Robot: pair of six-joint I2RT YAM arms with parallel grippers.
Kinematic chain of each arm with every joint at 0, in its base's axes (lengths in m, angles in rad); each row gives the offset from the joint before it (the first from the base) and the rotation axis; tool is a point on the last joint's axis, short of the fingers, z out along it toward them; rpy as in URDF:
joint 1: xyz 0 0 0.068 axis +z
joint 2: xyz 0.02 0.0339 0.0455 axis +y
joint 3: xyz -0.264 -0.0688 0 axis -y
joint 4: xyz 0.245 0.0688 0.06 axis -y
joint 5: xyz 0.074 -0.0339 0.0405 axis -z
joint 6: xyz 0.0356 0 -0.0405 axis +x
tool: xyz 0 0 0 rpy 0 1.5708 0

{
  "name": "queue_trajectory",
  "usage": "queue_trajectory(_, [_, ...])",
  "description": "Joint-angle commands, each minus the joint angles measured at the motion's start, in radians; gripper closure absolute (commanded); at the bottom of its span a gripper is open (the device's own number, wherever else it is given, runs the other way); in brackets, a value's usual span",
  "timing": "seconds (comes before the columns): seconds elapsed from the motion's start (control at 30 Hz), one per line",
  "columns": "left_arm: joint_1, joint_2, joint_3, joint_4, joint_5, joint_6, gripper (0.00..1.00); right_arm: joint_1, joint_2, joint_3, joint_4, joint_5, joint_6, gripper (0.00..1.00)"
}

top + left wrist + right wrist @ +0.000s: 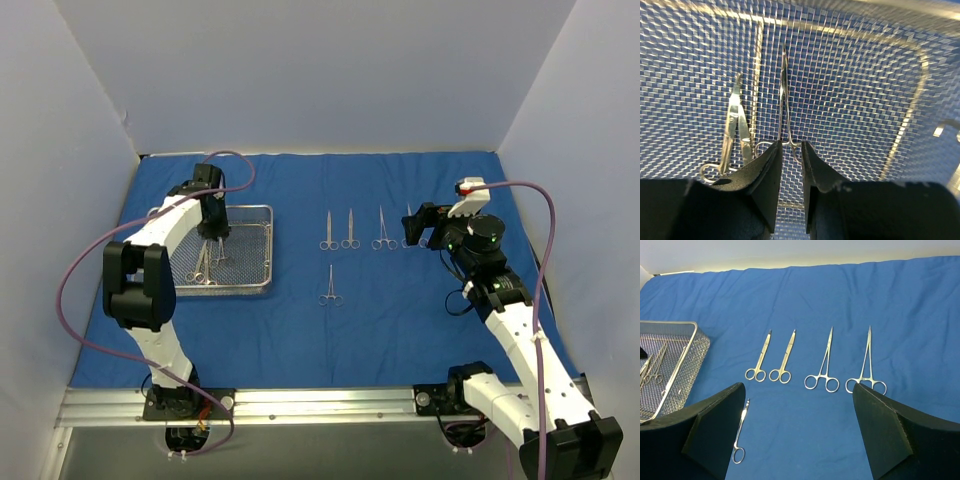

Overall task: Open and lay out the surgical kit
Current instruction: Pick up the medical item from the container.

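Note:
The royal-blue cloth [400, 320] lies spread flat. The wire-mesh tray [270, 250] stands on its left part and holds several instruments [203, 268]. My left gripper [215, 230] is down inside the tray. In the left wrist view its jaws [791, 145] are nearly closed on the ring handle of a slender instrument [784, 95], with scissors [735, 120] beside it. Several instruments lie on the cloth in a row [760, 360] [784, 360] [824, 365] [867, 362], and one lies nearer [740, 432]. My right gripper [797, 390] is wide open and empty above the cloth, near the rightmost instrument.
White walls enclose the table on the left, back and right. The tray's rim [695, 325] stands up around my left gripper, and a thick wire lies flat along its mesh floor. Purple cables loop from both arms. A metal rail [320, 400] runs along the near edge.

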Motion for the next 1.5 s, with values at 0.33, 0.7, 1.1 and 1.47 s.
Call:
queue_trajectory(0.33, [0.026, 0.084, -0.030, 0.053, 0.027, 0.015, 0.63, 0.007, 0.006, 0.014, 0.024, -0.012, -0.013, 0.16])
queue_trajectory(0.7, [0.043, 0.067, -0.053, 0.064, 0.027, 0.099, 0.64, 0.007, 0.012, 0.011, 0.029, -0.015, -0.013, 0.16])
queue_trajectory(1.1, [0.051, 0.127, -0.033, 0.067, 0.033, 0.104, 0.69, 0.007, 0.008, 0.011, 0.029, -0.012, -0.013, 0.16])
queue_trajectory(1.47, [0.042, 0.159, -0.033, 0.072, 0.055, 0.081, 0.65, 0.007, 0.009, 0.010, 0.029, -0.012, -0.013, 0.16])
